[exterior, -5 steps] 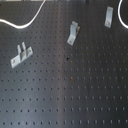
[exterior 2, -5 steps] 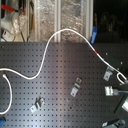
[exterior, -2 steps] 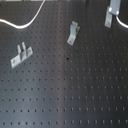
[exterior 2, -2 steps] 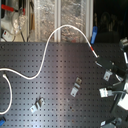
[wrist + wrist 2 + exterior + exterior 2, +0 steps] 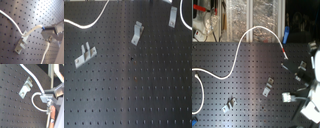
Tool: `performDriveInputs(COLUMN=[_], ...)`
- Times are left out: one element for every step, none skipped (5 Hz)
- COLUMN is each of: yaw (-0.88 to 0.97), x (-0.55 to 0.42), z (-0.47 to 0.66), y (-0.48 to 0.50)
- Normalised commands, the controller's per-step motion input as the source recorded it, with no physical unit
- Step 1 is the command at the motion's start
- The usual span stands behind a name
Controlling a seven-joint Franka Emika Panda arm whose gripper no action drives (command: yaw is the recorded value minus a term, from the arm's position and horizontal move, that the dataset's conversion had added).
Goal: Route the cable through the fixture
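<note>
1. The gripper (image 5: 47, 31) has its jaws pinched on the white cable (image 5: 32, 31) near its end.
2. The cable bends away from the jaws toward the fixture (image 5: 22, 42), a slim metal clip just beyond them on the black pegboard (image 5: 37, 12).

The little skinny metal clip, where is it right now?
The fixture stands near the first exterior view's top right corner, beside the white cable and to the right of the bent bracket.
</note>
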Motion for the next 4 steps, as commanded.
performDriveInputs(yaw=[0.08, 0.0, 0.07, 0.12], x=[-0.299, 0.169, 0.335, 0.317], z=[-0.13, 0.22, 0.56, 0.35], y=[0.191, -0.12, -0.286, -0.221])
